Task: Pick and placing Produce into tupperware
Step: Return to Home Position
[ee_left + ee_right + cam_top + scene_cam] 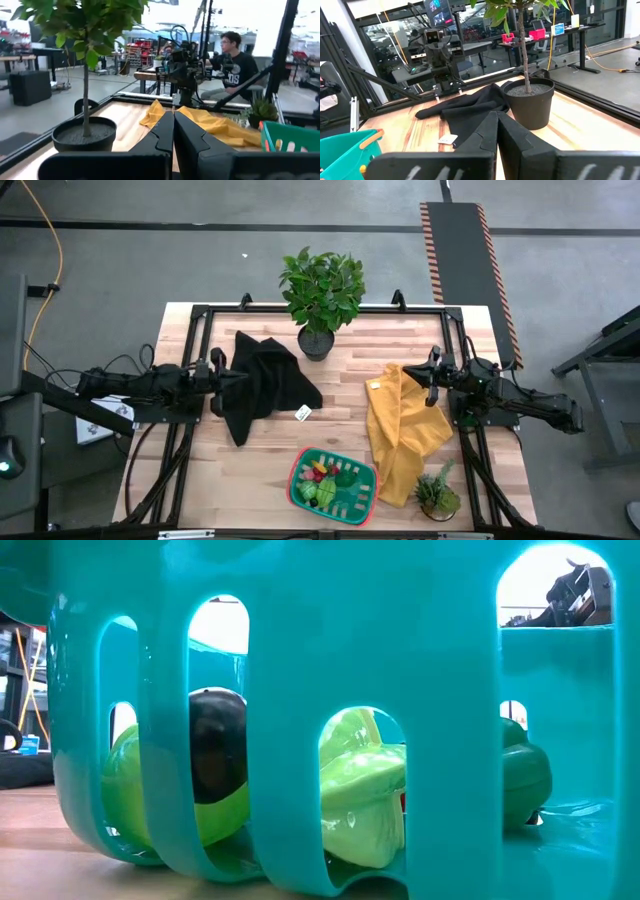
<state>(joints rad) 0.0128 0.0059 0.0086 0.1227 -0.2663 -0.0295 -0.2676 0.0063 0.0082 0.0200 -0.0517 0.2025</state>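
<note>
The tupperware, a green slotted container with a red rim, stands near the table's front edge, in the middle. The produce lies inside it: lime-green, red and dark bits. The low view looks through the tupperware's slotted wall at lime-green pieces and a dark one. My left gripper hovers shut over the table's left part, pointing level toward the right. My right gripper hovers shut on the right side, facing it. Neither holds anything, as the left wrist view and the right wrist view show.
A black cloth lies under and beside my left gripper, a yellow cloth below my right. A tall potted plant stands at the far middle, a small one at the near right. A white tag lies mid-table. A person sits beyond.
</note>
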